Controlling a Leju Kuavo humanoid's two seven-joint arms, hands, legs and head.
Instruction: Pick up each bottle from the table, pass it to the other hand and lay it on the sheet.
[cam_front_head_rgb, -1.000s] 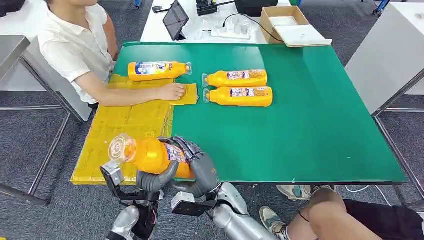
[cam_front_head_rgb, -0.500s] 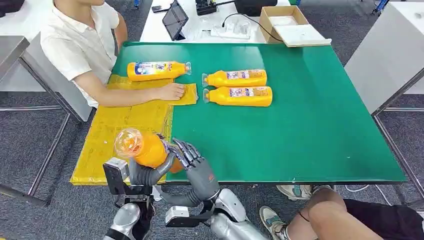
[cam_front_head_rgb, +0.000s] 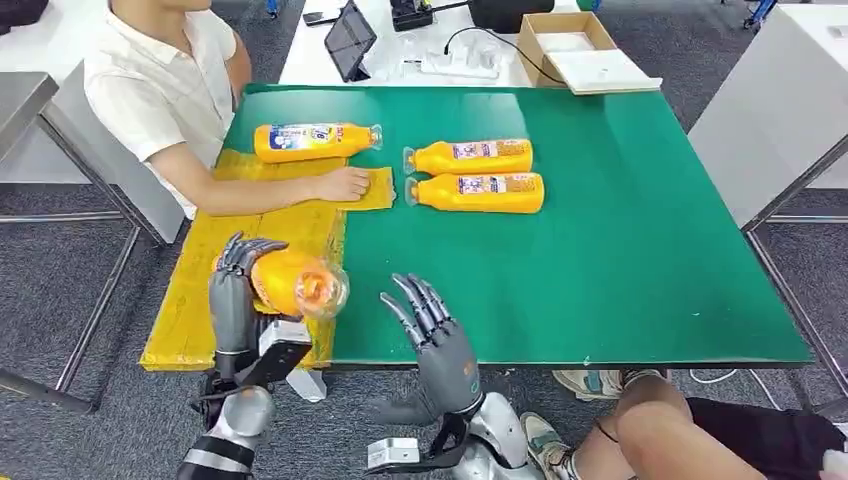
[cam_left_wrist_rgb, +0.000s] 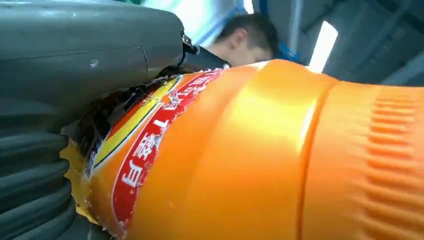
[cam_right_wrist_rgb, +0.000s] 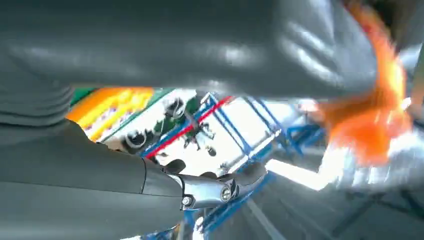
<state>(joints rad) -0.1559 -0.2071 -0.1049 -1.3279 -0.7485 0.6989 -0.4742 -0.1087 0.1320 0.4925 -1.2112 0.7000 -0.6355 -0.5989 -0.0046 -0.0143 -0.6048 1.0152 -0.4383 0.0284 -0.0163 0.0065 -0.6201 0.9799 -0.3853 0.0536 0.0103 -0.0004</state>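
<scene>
Orange bottle (cam_front_head_rgb: 290, 283) held by the left hand (cam_front_head_rgb: 237, 300), raised over the near part of the yellow sheet (cam_front_head_rgb: 215, 275) at the green bench's (cam_front_head_rgb: 620, 250) left edge; its dark fingers (cam_front_head_rgb: 243, 250) curl over the bottle's far end while the neck points toward the right hand (cam_front_head_rgb: 432, 335). That hand stands upright just beside the bottle, apart from it, fingers spread and holding nothing. The left wrist view shows the label pressed against the palm; the right wrist view is blurred.
</scene>
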